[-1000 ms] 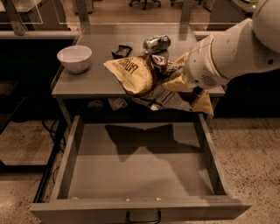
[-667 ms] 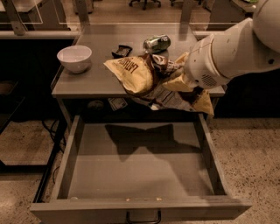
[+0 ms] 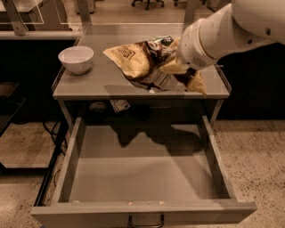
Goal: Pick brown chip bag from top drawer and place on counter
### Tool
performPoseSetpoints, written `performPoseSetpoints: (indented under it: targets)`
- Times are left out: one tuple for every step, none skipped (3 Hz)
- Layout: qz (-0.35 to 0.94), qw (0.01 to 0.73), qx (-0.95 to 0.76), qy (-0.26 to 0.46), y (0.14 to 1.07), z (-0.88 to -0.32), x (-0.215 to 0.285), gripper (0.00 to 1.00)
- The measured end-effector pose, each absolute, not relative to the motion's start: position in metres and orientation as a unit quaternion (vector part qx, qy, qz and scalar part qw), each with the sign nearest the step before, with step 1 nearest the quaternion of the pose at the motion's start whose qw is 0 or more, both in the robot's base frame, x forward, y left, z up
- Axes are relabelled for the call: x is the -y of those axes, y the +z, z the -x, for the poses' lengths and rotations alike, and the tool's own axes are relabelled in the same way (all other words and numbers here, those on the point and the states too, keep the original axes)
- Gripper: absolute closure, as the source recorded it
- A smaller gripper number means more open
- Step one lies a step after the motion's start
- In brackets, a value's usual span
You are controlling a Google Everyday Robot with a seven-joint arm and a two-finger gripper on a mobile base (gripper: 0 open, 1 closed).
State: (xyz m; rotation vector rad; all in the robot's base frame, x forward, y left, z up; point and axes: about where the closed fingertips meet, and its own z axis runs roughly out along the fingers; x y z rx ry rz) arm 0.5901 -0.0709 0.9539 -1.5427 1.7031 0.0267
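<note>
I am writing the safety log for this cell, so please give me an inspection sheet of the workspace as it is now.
Surface: counter, grey and flat; top drawer pulled open, nothing seen inside.
Job's things: brown chip bag crumpled over the counter's right half, against the hand; resting or lifted, cannot tell.
Clutter: white bowl at the counter's left; small shiny can partly hidden behind the bag.
Grippers: hand at the bag's right end, above the counter.
Cables: dark cables on the floor, left of the drawer.
Surroundings: speckled floor; chair bases behind.
</note>
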Motion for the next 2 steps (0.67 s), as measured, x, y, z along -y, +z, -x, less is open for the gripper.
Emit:
performPoseSetpoints:
  targets:
    - [0.621,0.43,-0.655,-0.008,0.951,-0.646,0.066,1.0]
    - [0.627,0.46,-0.628,-0.034,0.945,-0.686,0.06,1.0]
